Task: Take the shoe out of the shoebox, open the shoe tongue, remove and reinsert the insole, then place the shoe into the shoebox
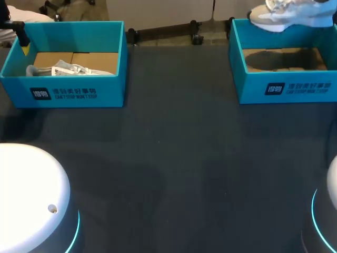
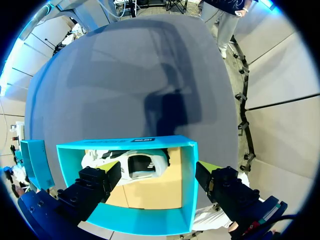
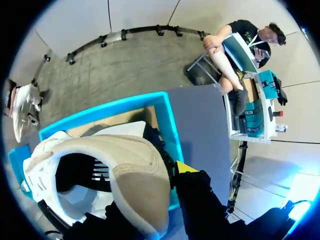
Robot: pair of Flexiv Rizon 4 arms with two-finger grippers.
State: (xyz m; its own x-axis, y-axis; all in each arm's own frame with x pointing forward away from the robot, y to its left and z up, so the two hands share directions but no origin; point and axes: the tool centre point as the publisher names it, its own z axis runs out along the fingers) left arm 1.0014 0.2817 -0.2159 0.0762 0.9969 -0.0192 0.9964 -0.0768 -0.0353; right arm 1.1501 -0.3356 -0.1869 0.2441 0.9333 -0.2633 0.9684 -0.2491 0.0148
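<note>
Top right: shoe (image 1: 287,16) hanging above the right box (image 1: 284,89), clamped tight in the right gripper (image 3: 150,197). Upper left: left gripper (image 2: 160,170) released, fingers spread wide over the left box (image 2: 187,185), second shoe (image 2: 140,165) lying inside.

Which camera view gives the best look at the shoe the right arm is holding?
The right wrist view: the shoe fills it, its opening visible, over the blue box. The head view catches only part of it at the edge; the left wrist view misses it.
</note>
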